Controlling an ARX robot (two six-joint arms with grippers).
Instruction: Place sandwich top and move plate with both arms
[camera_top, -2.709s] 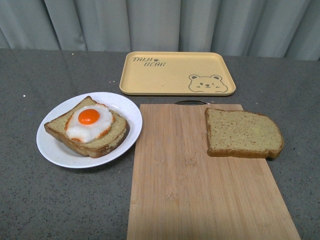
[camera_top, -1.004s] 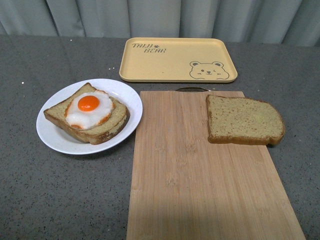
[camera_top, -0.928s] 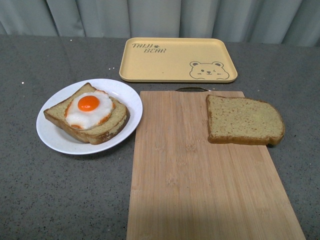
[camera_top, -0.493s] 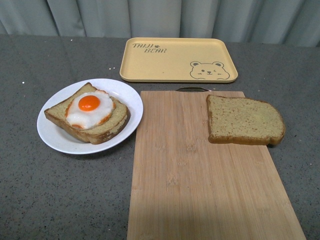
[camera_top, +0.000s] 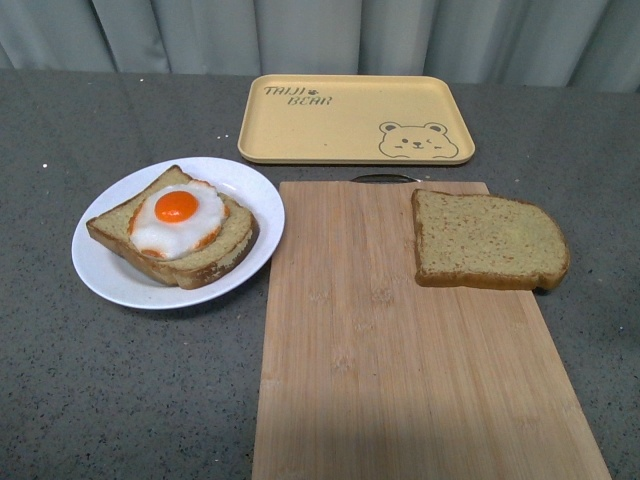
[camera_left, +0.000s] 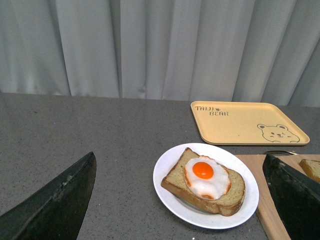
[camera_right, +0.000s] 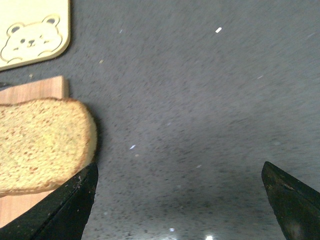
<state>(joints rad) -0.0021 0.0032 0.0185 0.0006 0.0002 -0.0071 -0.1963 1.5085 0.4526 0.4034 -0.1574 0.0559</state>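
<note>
Front view: against the earliest picture the whole scene sits higher in the frame, but nothing has shifted against the cutting board (camera_top: 400, 360). The sandwich top (camera_top: 488, 240) lies flat at the board's far right corner, overhanging its right edge. It is a plain tan slice with a darker crust. Left of the board, just beside its edge, the plate (camera_top: 110, 280) holds another slice topped with a fried egg (camera_top: 180, 218). Beyond the board's far edge lies a yellow bear-print tray (camera_top: 340, 125). Bare grey table (camera_top: 120, 400) surrounds the board on both sides. In the wrist views the left gripper (camera_left: 179, 156) and right gripper (camera_right: 180, 166) both show fingers spread wide, holding nothing
</note>
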